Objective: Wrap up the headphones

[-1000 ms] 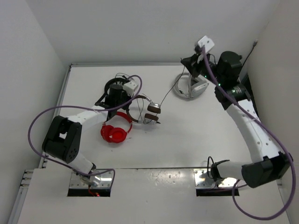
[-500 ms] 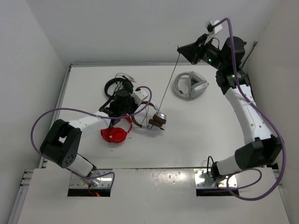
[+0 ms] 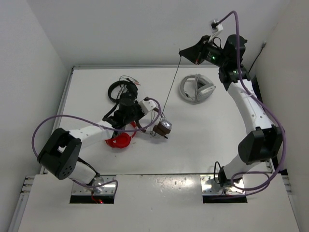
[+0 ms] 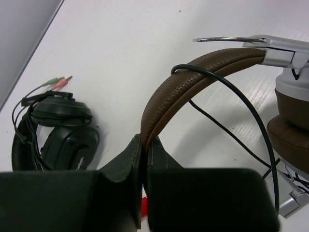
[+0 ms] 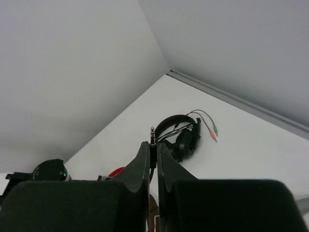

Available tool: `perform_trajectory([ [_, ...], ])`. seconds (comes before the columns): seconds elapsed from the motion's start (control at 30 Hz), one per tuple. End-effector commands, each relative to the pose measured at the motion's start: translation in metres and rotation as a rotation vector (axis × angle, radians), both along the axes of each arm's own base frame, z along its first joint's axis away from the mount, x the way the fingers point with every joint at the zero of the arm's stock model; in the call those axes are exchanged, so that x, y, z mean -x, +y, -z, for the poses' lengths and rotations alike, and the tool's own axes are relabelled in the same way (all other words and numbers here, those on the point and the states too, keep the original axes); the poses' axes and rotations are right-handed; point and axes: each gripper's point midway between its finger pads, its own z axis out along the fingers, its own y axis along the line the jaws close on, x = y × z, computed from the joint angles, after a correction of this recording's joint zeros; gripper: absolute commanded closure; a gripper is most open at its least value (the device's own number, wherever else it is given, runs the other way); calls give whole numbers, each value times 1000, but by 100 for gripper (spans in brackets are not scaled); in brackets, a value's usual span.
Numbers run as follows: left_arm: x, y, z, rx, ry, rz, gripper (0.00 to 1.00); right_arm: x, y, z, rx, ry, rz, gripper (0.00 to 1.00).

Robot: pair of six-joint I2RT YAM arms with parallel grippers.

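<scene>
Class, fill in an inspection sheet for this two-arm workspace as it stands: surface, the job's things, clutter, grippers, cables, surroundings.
Surface: white table; no spills seen.
Job's things: brown headphones, gripped by the headband; wrapping barely begun.
Clutter: red headphones, white-grey headphones, black headset with pink and green plugs.
Grippers: left gripper, jaws shut on the headband; right gripper, raised, jaws shut on the plug.
Cables: thin black cable runs straight from the brown headphones up to the right gripper, one strand lying over the headband; purple arm cables loop free.
Surroundings: white walls; nothing else seen.
</scene>
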Motion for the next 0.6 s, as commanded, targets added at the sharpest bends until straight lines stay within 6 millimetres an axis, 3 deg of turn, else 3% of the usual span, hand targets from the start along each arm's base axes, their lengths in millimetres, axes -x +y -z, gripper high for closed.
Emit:
perform_trajectory([
  [0.0, 4, -19, -40, 44, -144, 80, 100, -8, 0, -25, -77, -28, -20, 100],
  [0.13, 5, -22, -45, 28, -186, 101, 100, -19, 6, -9, -119, 55, -47, 100],
  [0.17, 7, -20, -47, 27, -201, 104, 100, -27, 7, 3, -125, 93, -46, 100],
  [0.27, 6, -21, -55, 16, -252, 125, 100, -34, 7, 8, -156, 146, -58, 100],
  [0.3, 8, -19, -57, -1, -285, 134, 100, -41, 5, 21, -174, 203, -61, 100],
  [0.57, 16, -21, -72, -46, -445, 206, 100, -55, 11, 38, -218, 291, -91, 100],
])
